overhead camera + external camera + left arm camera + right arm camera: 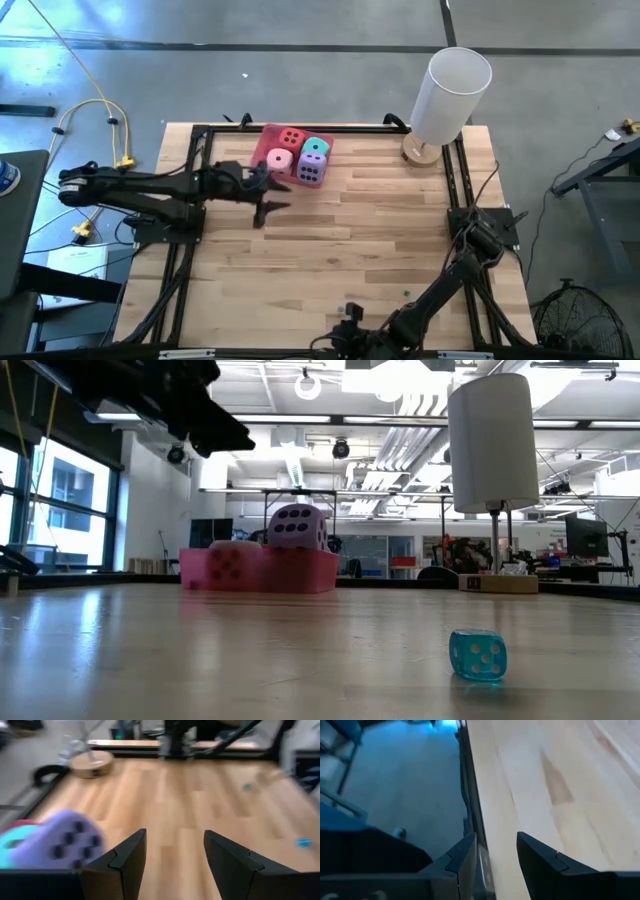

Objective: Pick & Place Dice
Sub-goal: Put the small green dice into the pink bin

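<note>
Four big dice sit in the pink tray (262, 150) at the far side of the table: red die (292, 138), teal die (317, 147), pink die (279, 160), purple die (311, 168). By the look of it the large ones are already placed.

A small blue die (478, 655) lies loose on the bare wood, well away from the tray toward the near edge; the left wrist view shows it (303, 842) plus a green speck farther off, too small to name. My read: the tiny pieces are what is left.

Left gripper (268, 196) hangs just beside the tray on its near side, jaws apart, nothing between them. Right gripper (496, 851) is in motion far from the tray at the table's near edge, fingers parted and empty.

Open wood from the tray to the near edge. The white lamp (448, 97) stands well to the tray's right, out of the way. Black frame rails run along the table sides.
</note>
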Controlling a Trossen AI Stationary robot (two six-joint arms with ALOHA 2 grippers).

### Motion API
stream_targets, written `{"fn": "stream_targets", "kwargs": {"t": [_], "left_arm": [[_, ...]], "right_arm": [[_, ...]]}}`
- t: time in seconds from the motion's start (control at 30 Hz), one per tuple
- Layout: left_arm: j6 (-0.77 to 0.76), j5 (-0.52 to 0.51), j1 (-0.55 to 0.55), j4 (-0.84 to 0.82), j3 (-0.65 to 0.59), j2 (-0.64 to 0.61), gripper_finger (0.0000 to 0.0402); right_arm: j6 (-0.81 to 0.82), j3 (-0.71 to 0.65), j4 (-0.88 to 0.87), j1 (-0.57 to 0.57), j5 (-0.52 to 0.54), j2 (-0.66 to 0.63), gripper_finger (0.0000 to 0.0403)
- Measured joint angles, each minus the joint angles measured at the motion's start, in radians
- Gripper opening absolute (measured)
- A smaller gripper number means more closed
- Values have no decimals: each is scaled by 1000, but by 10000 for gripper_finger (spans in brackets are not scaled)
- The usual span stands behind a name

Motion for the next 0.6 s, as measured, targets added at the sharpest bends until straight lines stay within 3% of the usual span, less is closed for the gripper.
{"fn": "stream_targets", "kwargs": {"t": [0.1,0.2,0.43,0.6], "left_arm": [[-77,11,-50,33,0,0,191],[-120,10,-89,64,0,0,191],[-160,10,-154,61,0,15,191],[-335,18,-181,19,0,19,191]], "right_arm": [[18,-22,-21,26,-27,3,133],[139,-41,-89,48,-162,3,133],[530,-42,-285,75,-415,4,133],[846,-42,-348,85,-571,4,133]]}}
